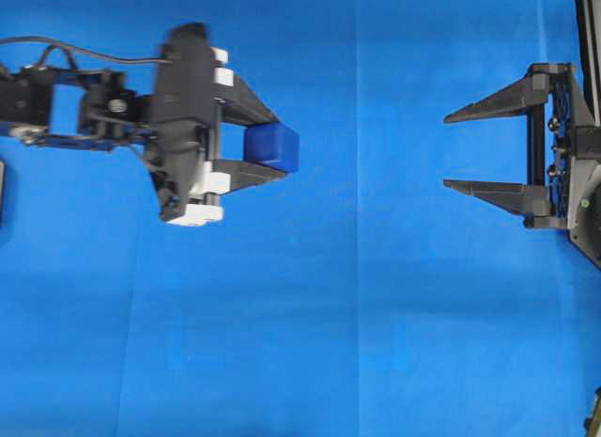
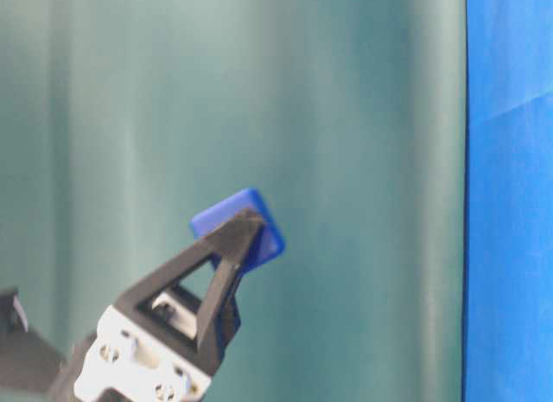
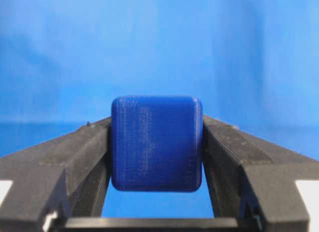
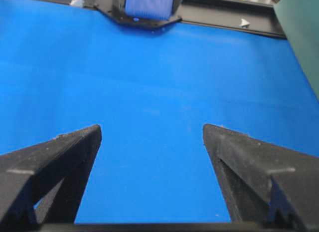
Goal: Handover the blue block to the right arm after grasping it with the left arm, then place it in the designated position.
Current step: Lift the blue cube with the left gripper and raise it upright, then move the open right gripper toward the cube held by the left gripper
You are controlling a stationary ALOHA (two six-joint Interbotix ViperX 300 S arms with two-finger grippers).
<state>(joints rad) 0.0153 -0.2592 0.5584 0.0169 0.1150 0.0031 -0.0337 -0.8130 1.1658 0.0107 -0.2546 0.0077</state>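
The blue block [image 1: 273,146] is sitting between the two fingers of the left arm's gripper [image 1: 252,142], pinched on two opposite sides near the fingertips. In the left wrist view the blue block [image 3: 156,143] is filling the gap between the fingers [image 3: 65,167], touching both inner faces, with one broad rounded face turned toward the camera. In the table-level view the blue block [image 2: 246,225] is showing tilted, poking out past the tip of the near finger [image 2: 212,272] against a green curtain [image 2: 346,160]; whether it is off the surface cannot be told from that view alone.

The left arm [image 1: 75,113] is reaching in from the left edge of the overhead view, its gripper pointing to the right, white brackets [image 1: 208,188] showing at the base of the fingers. It is looking slightly blurred there.

The right arm's gripper [image 1: 449,150] is sitting at the right edge of the overhead view, pointing left toward the block, well apart from it across the blue cloth [image 1: 357,315]. Its jaws are standing wide and nothing is between them; in the right wrist view the gripper [image 4: 152,132] is framing only bare blue cloth [image 4: 149,82].

Counted: one block, two arms, two fingers on each gripper, one cloth covering the table.
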